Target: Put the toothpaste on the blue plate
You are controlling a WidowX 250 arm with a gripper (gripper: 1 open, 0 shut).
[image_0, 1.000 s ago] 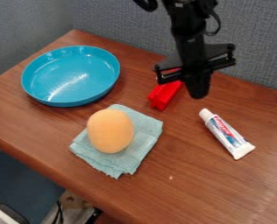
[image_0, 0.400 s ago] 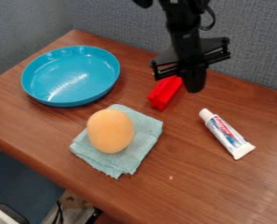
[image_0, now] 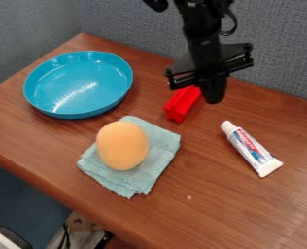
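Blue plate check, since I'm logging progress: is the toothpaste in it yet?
Out. The round turquoise-blue plate looks empty; the small white toothpaste tube lies flat on the wooden table.

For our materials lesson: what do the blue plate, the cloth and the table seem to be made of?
Blue plate: probably glossy plastic, going by its uniform colour and soft highlights.
Cloth: pale teal fabric, matte, with soft rumpled edges.
Table: wood or wood-look laminate, with brown grain streaks and a slight sheen.
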